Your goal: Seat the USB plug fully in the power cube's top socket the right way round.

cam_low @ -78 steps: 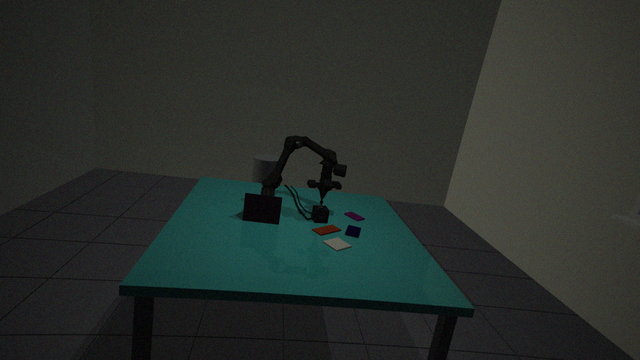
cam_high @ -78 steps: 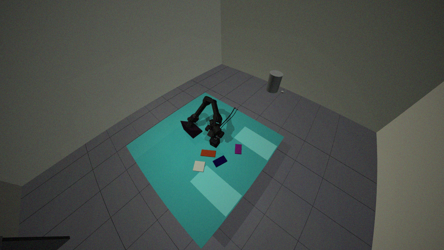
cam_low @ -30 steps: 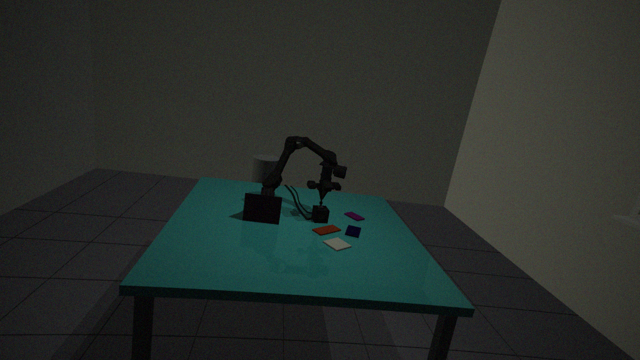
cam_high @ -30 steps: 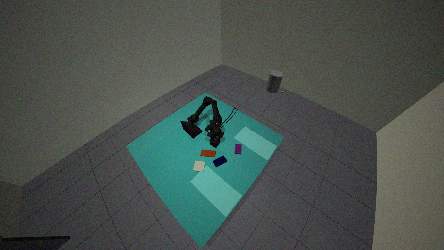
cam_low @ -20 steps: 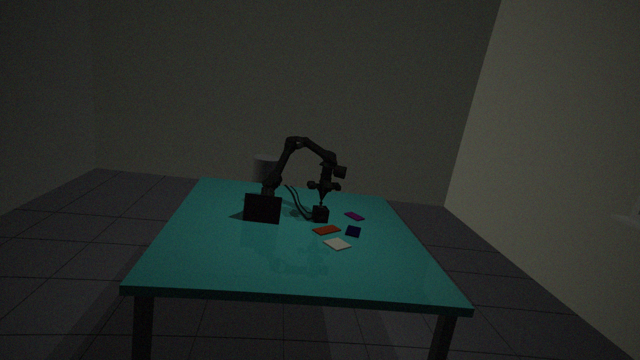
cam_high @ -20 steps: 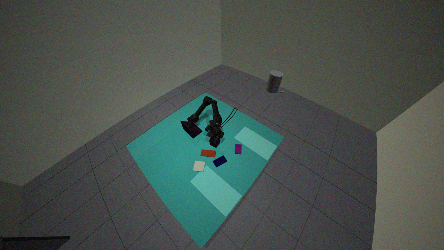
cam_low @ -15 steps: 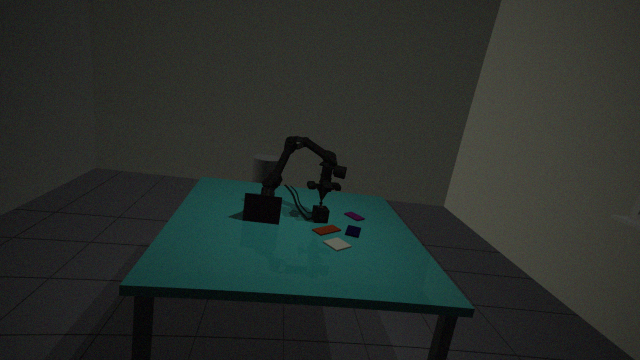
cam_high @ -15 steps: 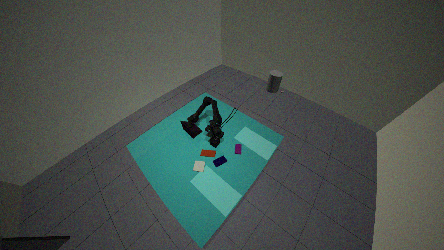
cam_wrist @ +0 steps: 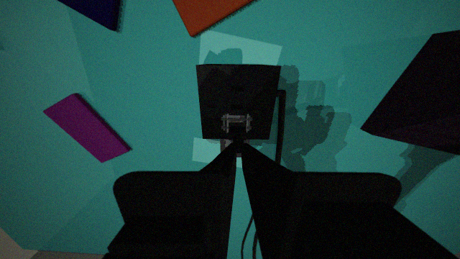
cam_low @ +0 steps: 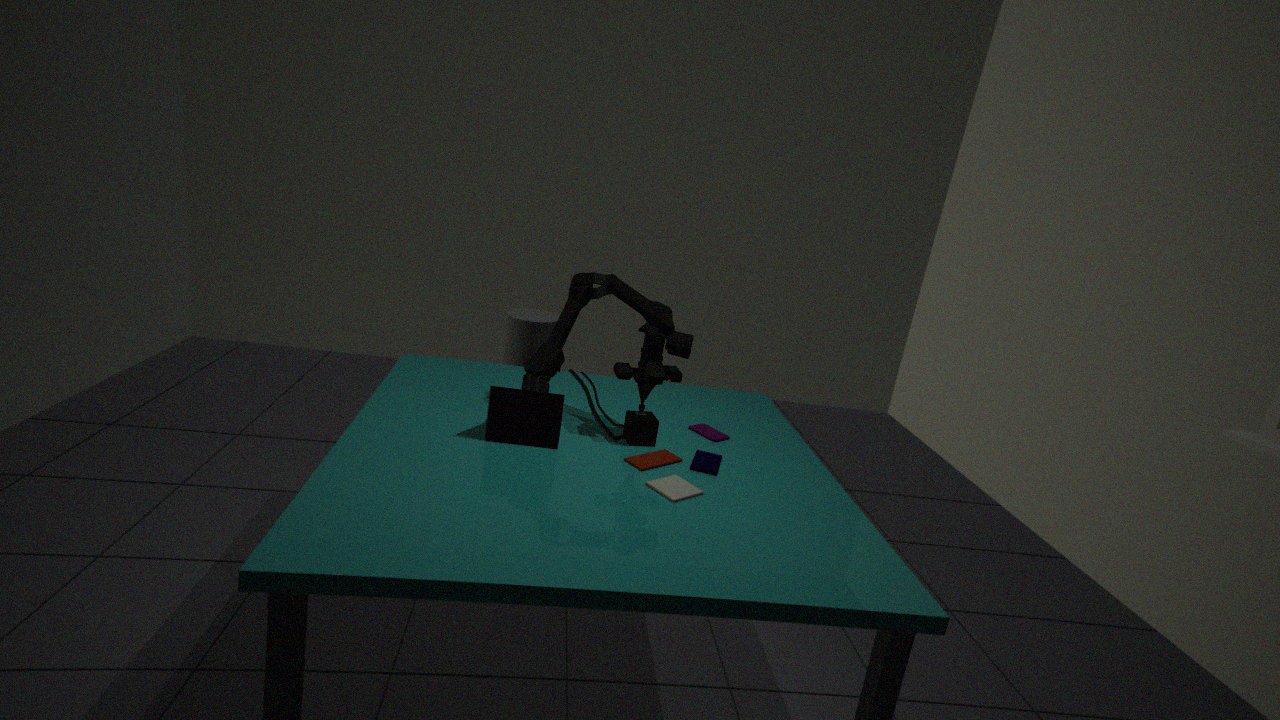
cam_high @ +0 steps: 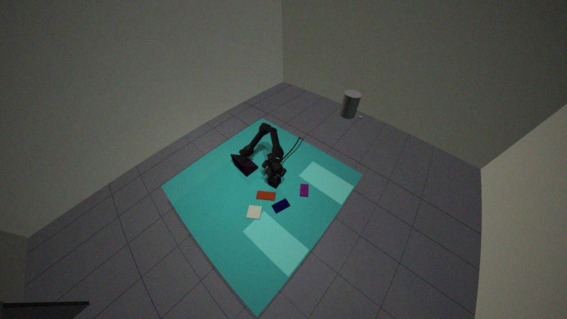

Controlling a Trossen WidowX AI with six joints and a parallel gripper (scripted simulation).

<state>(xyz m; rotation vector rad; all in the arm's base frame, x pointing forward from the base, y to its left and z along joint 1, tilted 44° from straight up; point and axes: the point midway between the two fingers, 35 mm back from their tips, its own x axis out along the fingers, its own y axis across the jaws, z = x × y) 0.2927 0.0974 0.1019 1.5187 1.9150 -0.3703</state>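
The small black power cube [cam_high: 273, 182] [cam_low: 640, 429] [cam_wrist: 237, 90] stands on the teal table [cam_high: 206, 206] [cam_low: 429, 528]. In the wrist view the grey metal USB plug [cam_wrist: 236, 123] shows over the near part of the cube's top, just ahead of my fingertips. My gripper [cam_high: 274, 174] [cam_low: 642, 400] [cam_wrist: 238, 148] points straight down above the cube and is shut on the plug's body, which the fingers mostly hide. I cannot tell how deep the plug sits. A dark cable [cam_wrist: 279, 122] [cam_low: 590, 402] runs from the cube's side towards the back of the table.
A larger dark box [cam_high: 245, 164] [cam_low: 524, 416] [cam_wrist: 420, 97] stands close beside the cube. Flat cards lie near the cube: orange [cam_high: 265, 195] [cam_low: 652, 459] [cam_wrist: 208, 11], navy [cam_high: 280, 205] [cam_low: 705, 462] [cam_wrist: 95, 8], magenta [cam_high: 304, 189] [cam_low: 708, 432] [cam_wrist: 86, 127], white [cam_high: 254, 212] [cam_low: 674, 488].
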